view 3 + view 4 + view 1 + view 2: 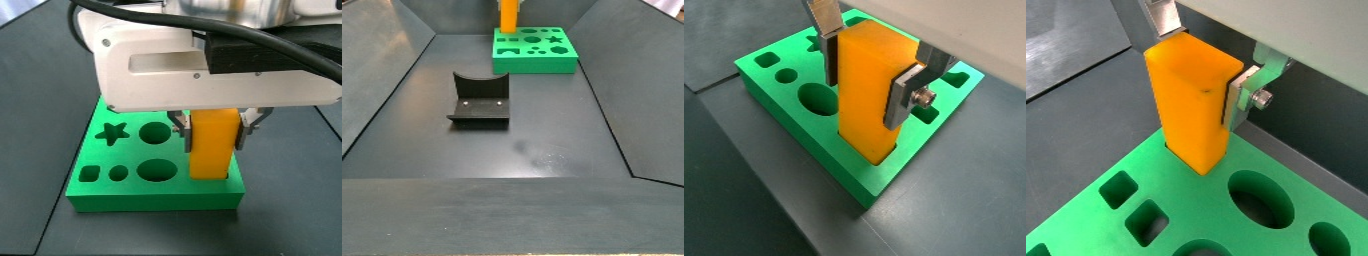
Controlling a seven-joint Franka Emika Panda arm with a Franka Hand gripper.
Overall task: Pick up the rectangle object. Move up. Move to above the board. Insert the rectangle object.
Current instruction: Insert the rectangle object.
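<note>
1. Over at the far end of the bin, the gripper (214,128) sits right above the board (118,190), clamped on the rectangle object (211,145).
2. Fingers: closed about as wide as the block, one silver plate on each of two opposite sides. Both wrist views show them pressed flat against the orange faces (905,95), so it's a proper grip, nothing loose.
3. The block stands upright, and its lower end is already down at the board's surface near one corner (1197,160). In a wrist view it looks like it has started into a square hole there, though I can't tell how deep. Most of its height sticks up above the green slab (871,90).
4. Progress, as I read it: pick-up done, lift done, move over the board done. The insert is underway or just about to finish.
5. What's left: push it down the rest of the way, then open up and back off. Main risk is a slight tilt jamming it on the hole's edge.
6. The fixture (480,100) sits well apart, mid-floor, not involved.
</note>
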